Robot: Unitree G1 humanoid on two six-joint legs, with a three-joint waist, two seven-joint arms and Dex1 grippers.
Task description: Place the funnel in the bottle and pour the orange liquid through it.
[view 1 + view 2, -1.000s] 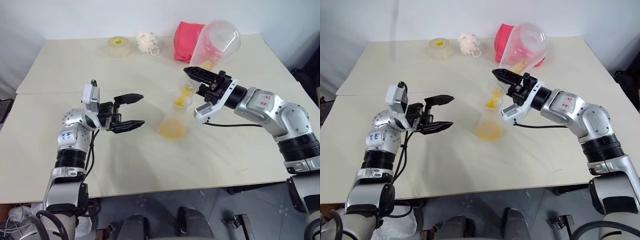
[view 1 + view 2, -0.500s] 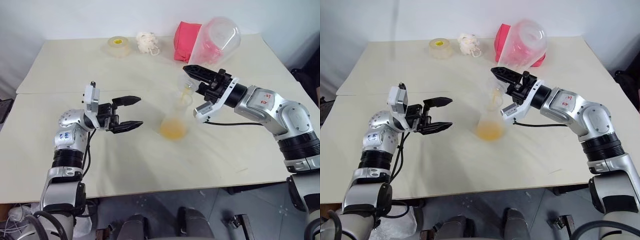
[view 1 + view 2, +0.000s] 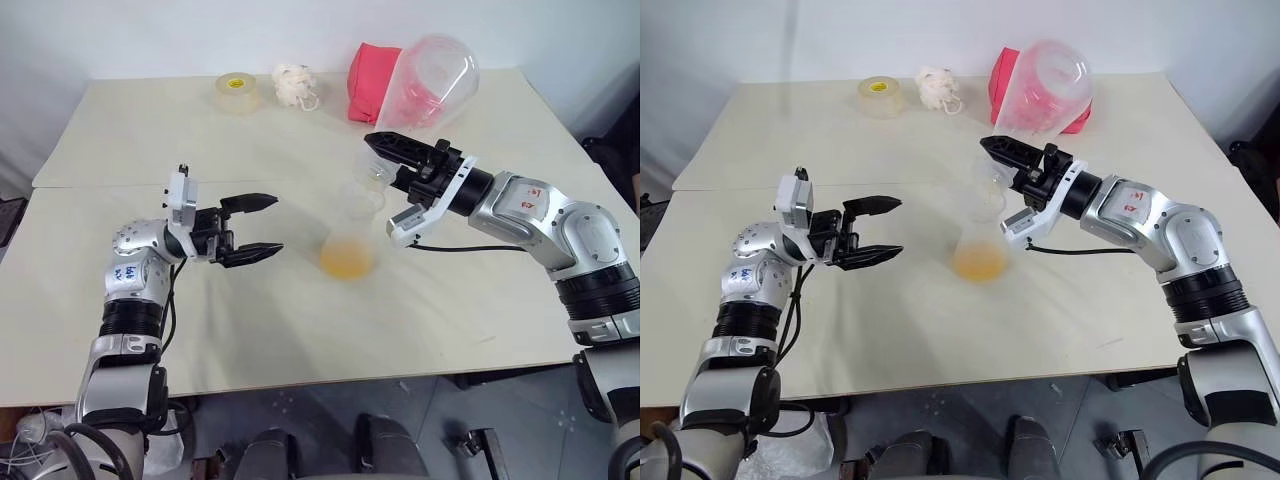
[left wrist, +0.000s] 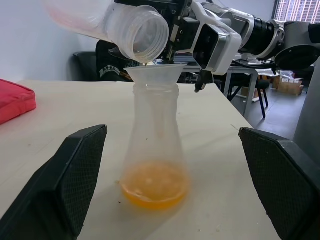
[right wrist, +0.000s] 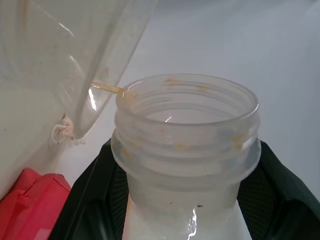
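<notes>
Head pair overhead, wrist views near bottle

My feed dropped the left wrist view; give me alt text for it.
A tipped clear jar, held by the right gripper, hangs mouth-down over the funnel seated in the bottle; the orange liquid pools in its base. The left gripper stands open around it, apart.

The orange liquid no longer streams through the funnel; pouring has apparently stopped.
</notes>
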